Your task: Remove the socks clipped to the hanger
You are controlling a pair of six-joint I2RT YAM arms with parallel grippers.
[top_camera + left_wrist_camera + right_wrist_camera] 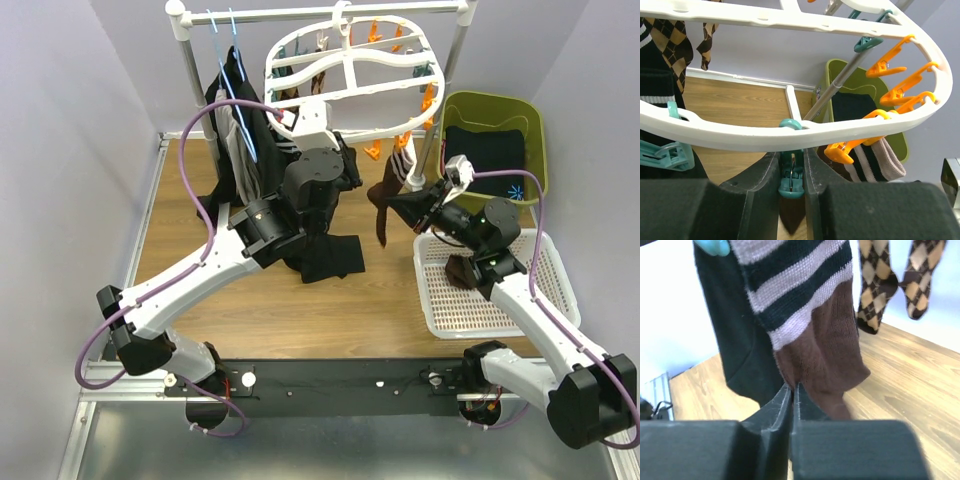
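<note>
The white oval hanger hangs from the rail, with orange and teal clips along its rim. My left gripper reaches up under the rim, and in the left wrist view it is shut on a teal clip. My right gripper is shut on the lower part of a brown sock with a striped cuff, which hangs from the hanger's right side. An orange clip holds a striped cuff. Diamond-patterned socks hang further back.
Black garments hang on blue hangers at the left, and dark cloth reaches the table. A green basket holds folded dark cloth. A white tray at the right holds a dark sock.
</note>
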